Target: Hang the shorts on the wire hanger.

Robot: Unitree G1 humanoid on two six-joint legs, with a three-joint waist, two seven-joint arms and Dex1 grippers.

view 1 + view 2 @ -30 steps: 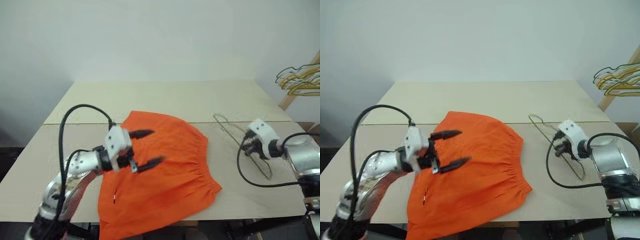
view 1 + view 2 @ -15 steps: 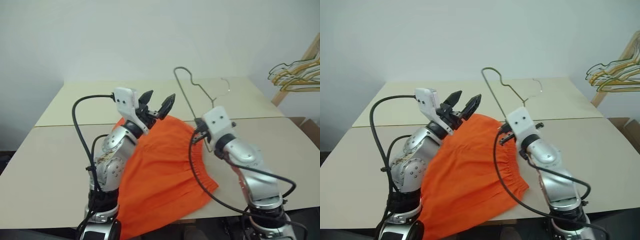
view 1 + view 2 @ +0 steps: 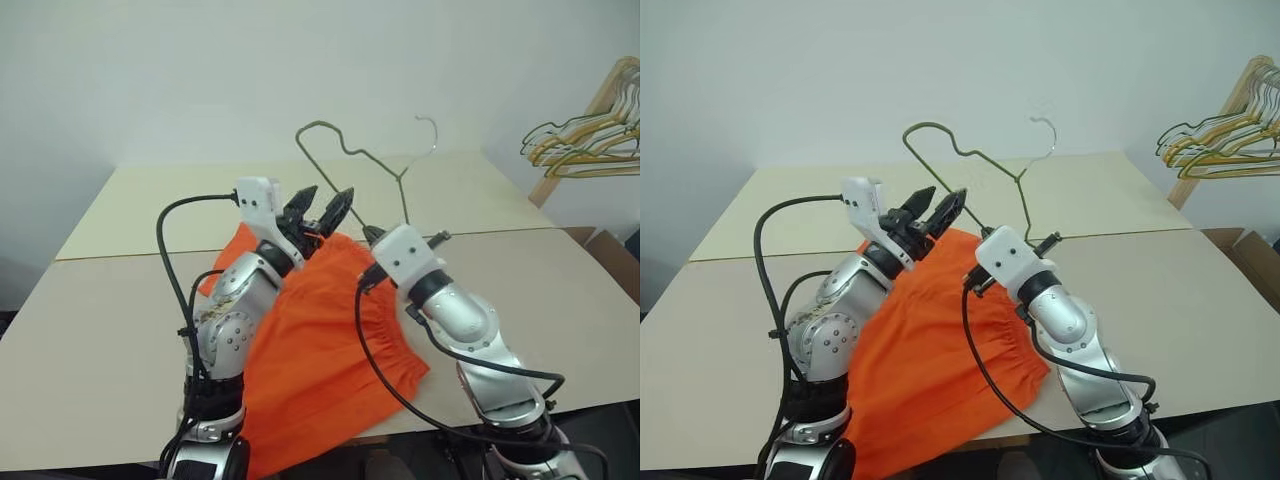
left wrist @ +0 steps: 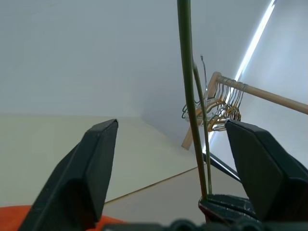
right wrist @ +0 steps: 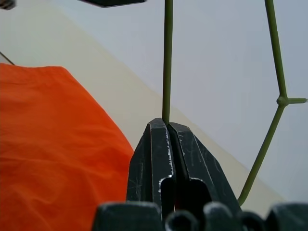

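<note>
Above the middle of the table (image 3: 560, 290), we see the right gripper (image 5: 167, 126) clamped tight on one thin strand of the wire hanger (image 3: 345, 150), lifting it clear, hook skyward. Our left gripper (image 3: 322, 207) stands apart-fingered around that strand, one finger (image 4: 91, 168) each side, touching nothing. A second ago the hanger lay flat far right and both arms were wide apart. The shorts (image 3: 320, 350), soft gathered orange, sprawl over the near edge; bare tabletop lies either side. Bunched hangers (image 3: 580, 145) sit well right.
</note>
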